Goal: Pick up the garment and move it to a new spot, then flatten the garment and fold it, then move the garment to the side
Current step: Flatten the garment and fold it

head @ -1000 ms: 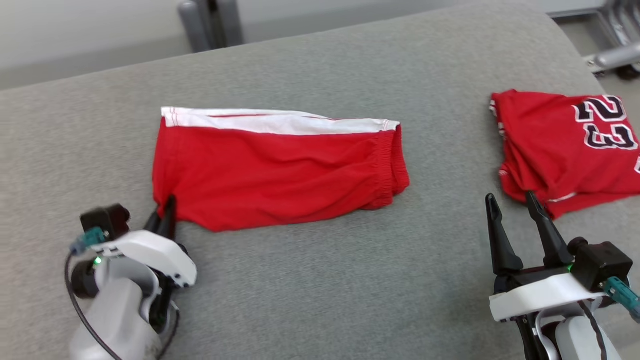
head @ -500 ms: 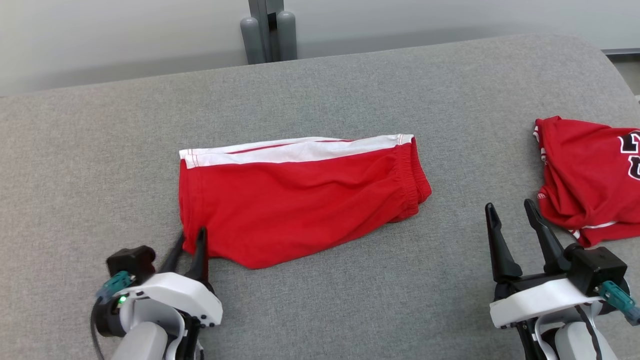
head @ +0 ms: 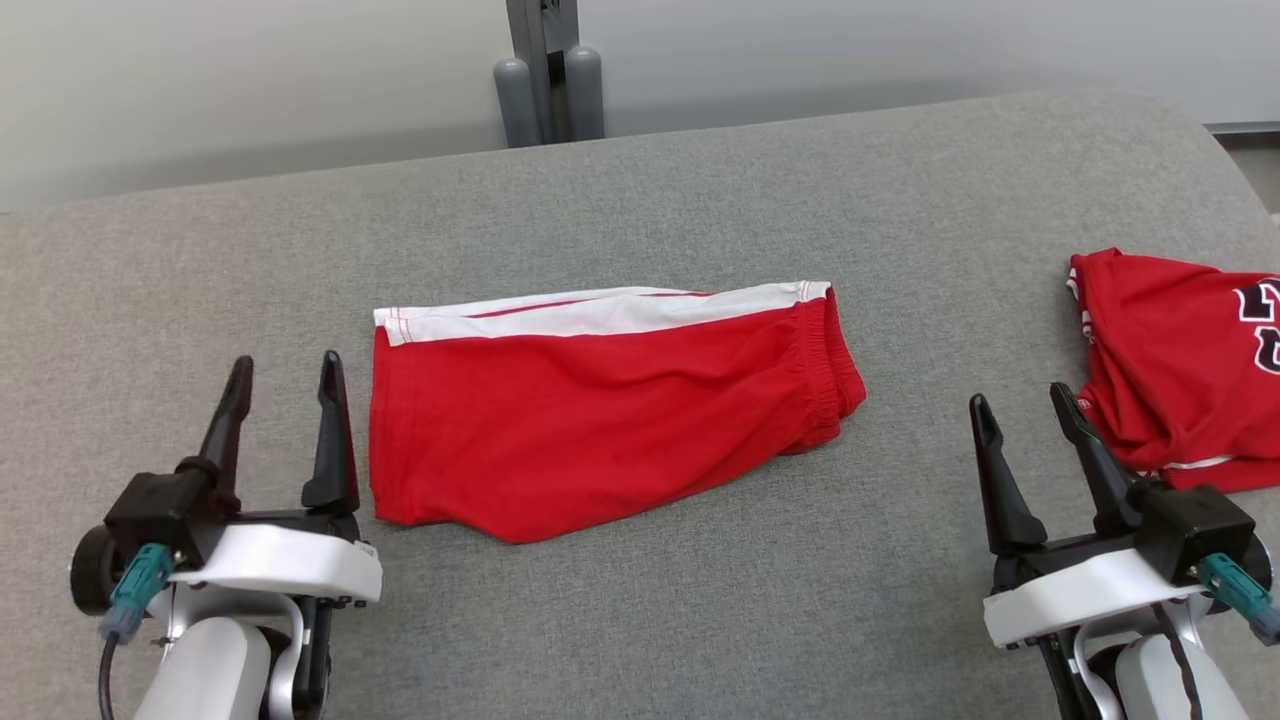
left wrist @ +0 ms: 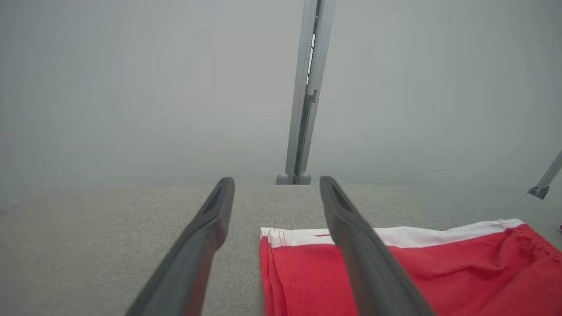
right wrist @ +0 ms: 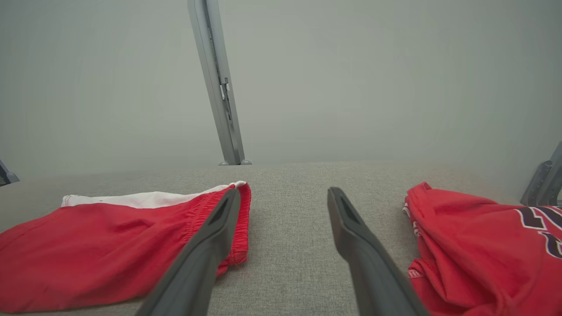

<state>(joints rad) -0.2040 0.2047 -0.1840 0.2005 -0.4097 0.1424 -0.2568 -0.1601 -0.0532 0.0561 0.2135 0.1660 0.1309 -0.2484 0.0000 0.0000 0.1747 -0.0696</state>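
The garment, a pair of red shorts (head: 600, 410) with a white side stripe, lies folded flat in the middle of the grey fabric surface (head: 640, 200). Its waistband points right. My left gripper (head: 285, 362) stands open just left of the shorts' left edge, apart from the cloth, with nothing between its fingers. The left wrist view has the shorts (left wrist: 439, 272) to the right of the left gripper (left wrist: 276, 181). My right gripper (head: 1019, 397) is open and empty, right of the waistband. In the right wrist view the shorts (right wrist: 109, 245) lie left of the right gripper (right wrist: 285, 192).
A red jersey (head: 1170, 350) with dark numbers lies bunched at the right edge, close to my right gripper's outer finger; the right wrist view has the jersey (right wrist: 474, 245) on its right. A grey post (head: 545, 80) stands behind the surface's far edge.
My left gripper has let go of the shorts' near-left corner, opened wide and drawn back to the left. The head camera has shifted. The right gripper stays open.
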